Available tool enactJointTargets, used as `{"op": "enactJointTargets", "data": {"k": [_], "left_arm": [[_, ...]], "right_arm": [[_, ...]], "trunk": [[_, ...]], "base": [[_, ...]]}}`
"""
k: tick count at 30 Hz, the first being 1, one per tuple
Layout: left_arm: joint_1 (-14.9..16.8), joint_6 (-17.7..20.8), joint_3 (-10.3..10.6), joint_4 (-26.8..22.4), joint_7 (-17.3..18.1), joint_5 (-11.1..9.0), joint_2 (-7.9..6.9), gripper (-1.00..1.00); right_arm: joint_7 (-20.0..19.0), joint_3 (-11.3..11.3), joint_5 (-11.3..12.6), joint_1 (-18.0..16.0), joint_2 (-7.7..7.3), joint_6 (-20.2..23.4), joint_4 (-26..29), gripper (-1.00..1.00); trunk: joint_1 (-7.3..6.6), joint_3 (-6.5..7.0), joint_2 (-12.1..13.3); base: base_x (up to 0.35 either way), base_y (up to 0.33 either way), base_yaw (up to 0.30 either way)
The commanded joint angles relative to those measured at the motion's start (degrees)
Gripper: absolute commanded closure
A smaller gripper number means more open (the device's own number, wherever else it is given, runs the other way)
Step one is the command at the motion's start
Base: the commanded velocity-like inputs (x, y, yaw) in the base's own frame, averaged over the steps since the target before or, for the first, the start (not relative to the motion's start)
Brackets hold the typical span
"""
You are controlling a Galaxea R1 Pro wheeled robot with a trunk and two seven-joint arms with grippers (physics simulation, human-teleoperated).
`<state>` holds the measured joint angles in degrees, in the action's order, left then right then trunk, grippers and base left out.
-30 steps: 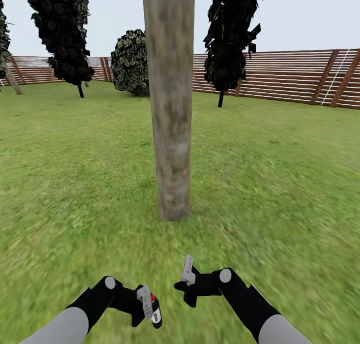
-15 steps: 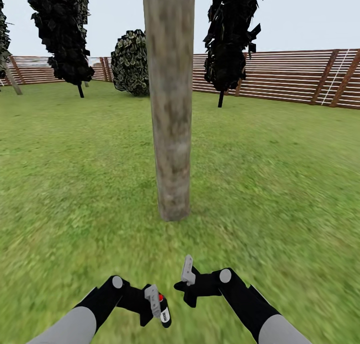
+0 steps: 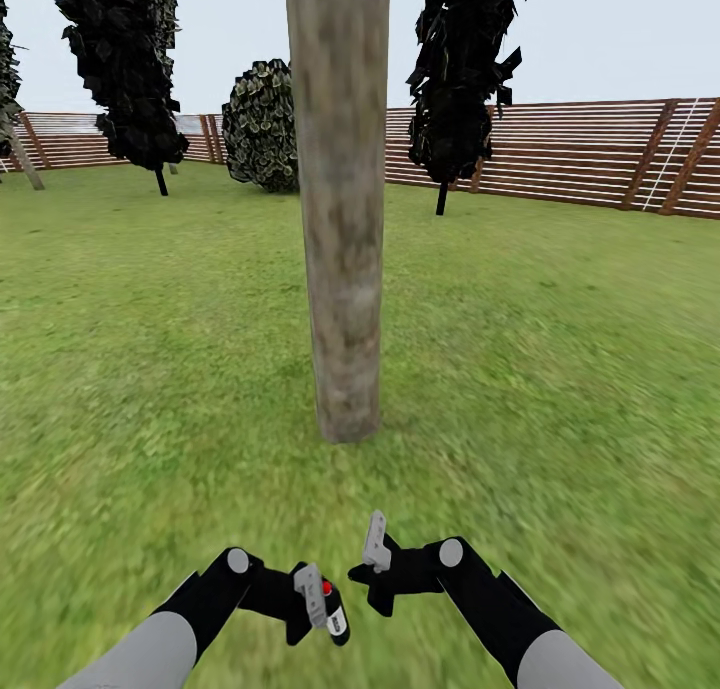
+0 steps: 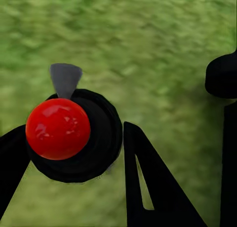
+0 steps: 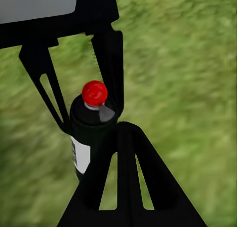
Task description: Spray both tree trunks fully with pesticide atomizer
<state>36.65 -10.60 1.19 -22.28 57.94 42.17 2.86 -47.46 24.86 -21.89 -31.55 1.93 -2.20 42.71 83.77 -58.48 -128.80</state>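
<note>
Since the earlier frames left gripper (image 3: 318, 609) has shifted right along the bottom edge, fingers clamped on the pesticide atomizer (image 3: 333, 614), bottle near upright; tree trunk (image 3: 340, 219) stands straight ahead at frame centre, well apart; right gripper (image 3: 368, 569) is empty, its spread unclear.

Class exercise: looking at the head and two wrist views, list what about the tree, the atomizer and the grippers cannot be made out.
- Head view: the near tree trunk is cut by the top edge, so its crown is hidden.
- Head view: no pesticide specks can be made out on its blotchy bark.
- Left wrist view: the pesticide atomizer is seen from above, so its label is hidden.
- Right wrist view: the right gripper is partly cut off; whether it is open cannot be told.
</note>
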Motion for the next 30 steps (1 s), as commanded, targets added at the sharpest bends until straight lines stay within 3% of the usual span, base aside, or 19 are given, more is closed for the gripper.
{"op": "enactJointTargets", "data": {"k": [1, 30], "left_arm": [[0.0, -0.2, 0.0, 0.0, 0.0, -0.4, 0.02, 1.00], [0.0, -0.6, 0.0, -0.4, 0.2, -1.1, 1.69, 1.00]], "right_arm": [[0.0, 0.0, 0.0, 0.0, 0.00, 0.0, 0.0, 1.00], [0.0, 0.0, 0.0, 0.0, 0.00, -0.1, -0.1, 1.00]], "trunk": [[0.00, 0.00, 0.0], [0.00, 0.00, 0.0]], "base": [[0.000, 0.000, 0.000], [0.000, 0.000, 0.000]]}}
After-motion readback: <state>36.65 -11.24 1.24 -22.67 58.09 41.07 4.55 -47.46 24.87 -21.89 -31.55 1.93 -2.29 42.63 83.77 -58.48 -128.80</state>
